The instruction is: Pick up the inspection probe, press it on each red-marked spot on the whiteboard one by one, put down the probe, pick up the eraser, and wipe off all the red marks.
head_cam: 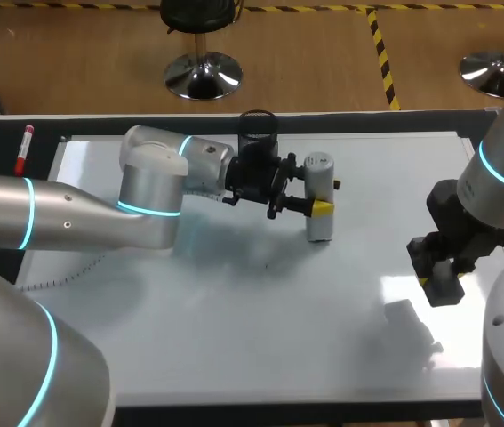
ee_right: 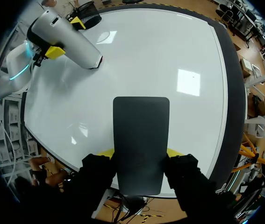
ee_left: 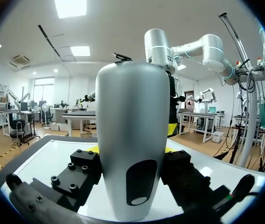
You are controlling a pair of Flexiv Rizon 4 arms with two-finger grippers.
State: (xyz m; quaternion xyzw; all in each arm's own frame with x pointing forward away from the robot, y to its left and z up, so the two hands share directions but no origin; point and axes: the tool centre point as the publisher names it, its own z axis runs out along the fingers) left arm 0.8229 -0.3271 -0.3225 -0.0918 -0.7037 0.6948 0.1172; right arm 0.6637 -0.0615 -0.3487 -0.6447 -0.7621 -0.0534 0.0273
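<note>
Between the 2 yellow-tipped fingers of the left gripper (head_cam: pixel 320 191) stands the inspection probe (head_cam: pixel 320 224), clamped from both sides and upright, its lower end on or just above the whiteboard (head_cam: pixel 234 338); I cannot confirm contact. It is a smooth, pale-grey, tapered cylinder with 1 dark oval window low on its side. The right gripper (ee_right: pixel 139 153) grips the eraser (ee_right: pixel 140 126), a flat dark rectangle reaching ahead of its fingers, above the board. No red marks show. The probe is probably being set down: lower it straight, release only once it rests steady, then back away without tipping it.
</note>
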